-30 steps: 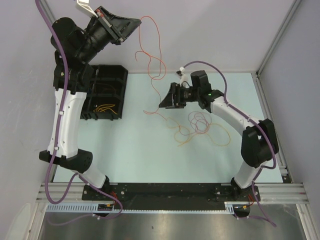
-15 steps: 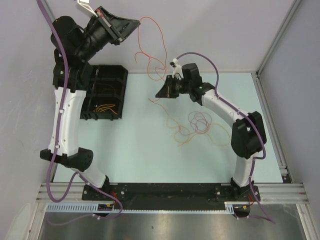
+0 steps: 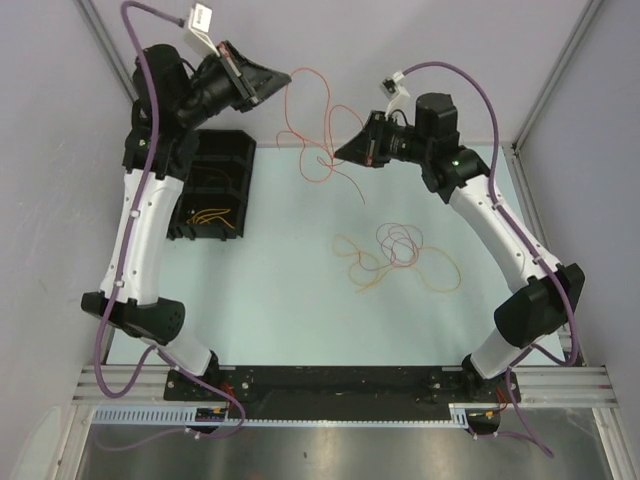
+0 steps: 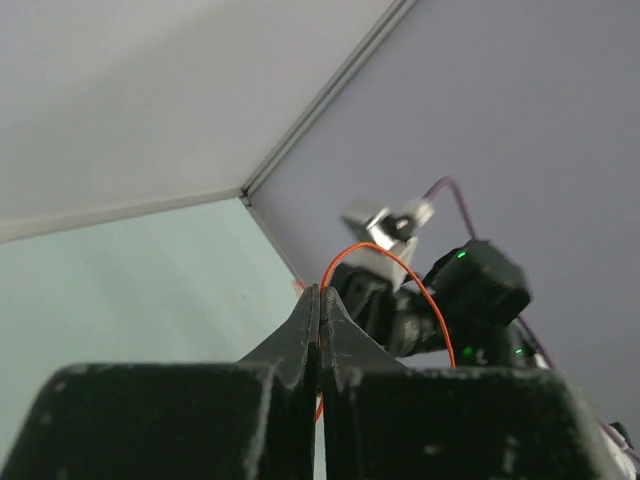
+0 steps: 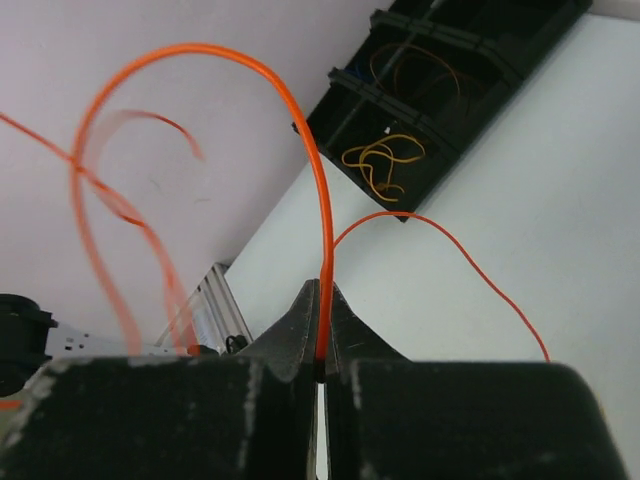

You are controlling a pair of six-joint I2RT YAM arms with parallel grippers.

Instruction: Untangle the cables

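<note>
- Top: left gripper [image 3: 280,80] and right gripper [image 3: 345,153] are both raised over the far edge, with an orange cable [image 3: 320,150] looping between them. Loose cables [image 3: 400,250] are heaped right of centre. Black tray [image 3: 215,185] sits at the left edge.
- Left wrist: jaws clenched on the orange cable.
- Right wrist: jaws pinching the same cable. A yellow cable [image 5: 385,160] lies in the tray.

A tray [image 3: 215,185] sits at the far left of the counter [image 3: 280,300], with a coiled cable [image 3: 213,216] in one of its near compartments. A heap of cables [image 3: 400,255] lies on the counter right of centre, well apart from the tray. Behind the heap, a hanging cable [image 5: 326,250] loops between the left tool [image 3: 287,76] and the right tool [image 3: 338,155], pinched in both.
</note>
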